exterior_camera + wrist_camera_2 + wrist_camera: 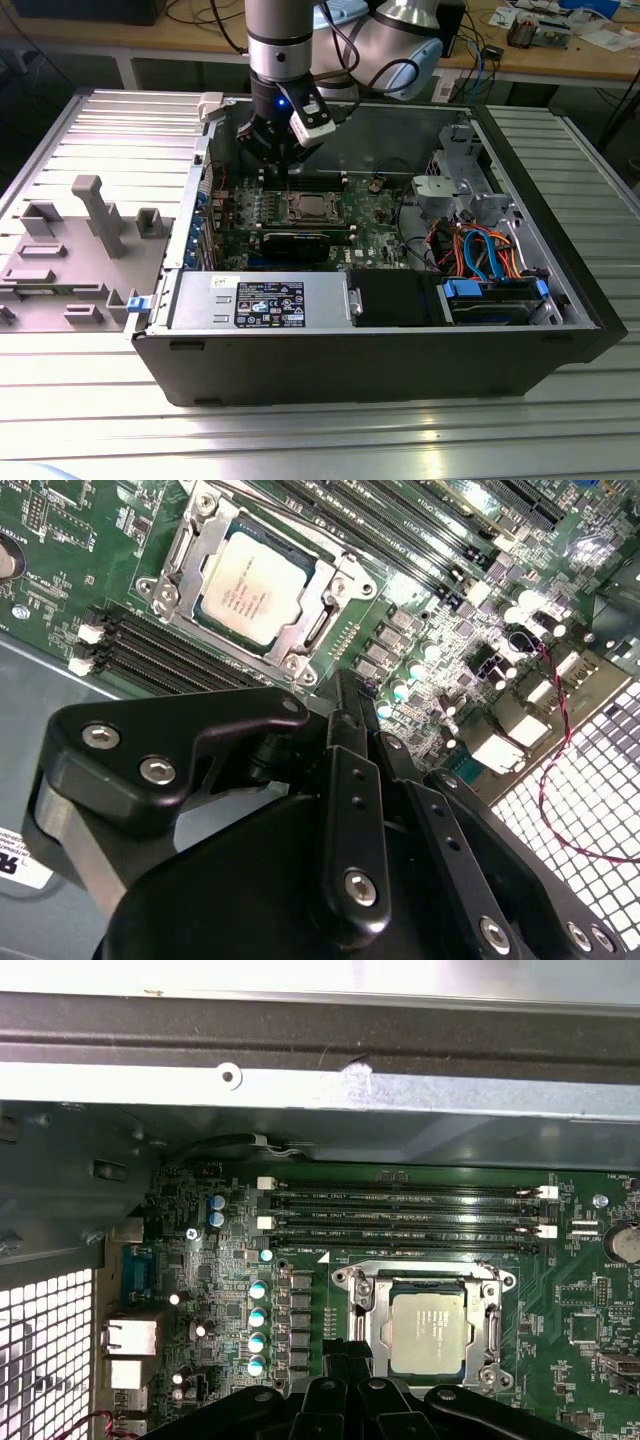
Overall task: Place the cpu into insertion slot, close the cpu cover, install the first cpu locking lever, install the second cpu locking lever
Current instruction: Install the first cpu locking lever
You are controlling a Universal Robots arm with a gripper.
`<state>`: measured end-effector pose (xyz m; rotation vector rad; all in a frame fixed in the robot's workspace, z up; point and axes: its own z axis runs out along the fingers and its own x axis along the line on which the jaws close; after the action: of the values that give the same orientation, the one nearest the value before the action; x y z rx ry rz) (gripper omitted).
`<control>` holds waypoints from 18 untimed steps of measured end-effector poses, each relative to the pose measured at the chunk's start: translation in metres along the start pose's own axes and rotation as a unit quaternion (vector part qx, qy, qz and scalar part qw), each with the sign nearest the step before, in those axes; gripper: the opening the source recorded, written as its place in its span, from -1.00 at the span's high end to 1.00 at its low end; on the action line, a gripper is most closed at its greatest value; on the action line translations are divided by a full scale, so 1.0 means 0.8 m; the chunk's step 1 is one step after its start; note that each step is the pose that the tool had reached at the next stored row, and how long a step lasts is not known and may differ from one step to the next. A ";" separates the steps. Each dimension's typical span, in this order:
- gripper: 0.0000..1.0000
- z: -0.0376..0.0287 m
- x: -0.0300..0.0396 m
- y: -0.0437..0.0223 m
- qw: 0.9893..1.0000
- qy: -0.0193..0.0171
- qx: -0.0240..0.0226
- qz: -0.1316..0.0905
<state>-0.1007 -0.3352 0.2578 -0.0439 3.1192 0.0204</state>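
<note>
The cpu (309,208) (249,584) (428,1331) lies flat in the insertion slot (495,1365) of the green motherboard (375,225), silver top up. The cpu cover (181,556) (366,1321) lies down around the chip as a silver frame. My gripper (276,160) (345,695) (346,1356) hangs above the board, just beside the socket, toward the exterior view's left and the case's back wall. Its black fingers are shut together with nothing between them, and they touch neither chip nor cover.
The open black computer case (330,365) lies on a ribbed metal table. Black memory slots (410,1212) run beside the socket. A long black card (300,241), a power supply (262,301) and orange and blue cables (480,250) stand inside. A grey fixture (88,240) sits at the exterior view's left.
</note>
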 end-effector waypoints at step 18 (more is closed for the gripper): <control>0.79 0.0000 0.0079 0.0139 1.000 0.000 0.000 0.000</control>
<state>-0.1074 -0.3243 0.2578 -0.0435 3.1193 0.0206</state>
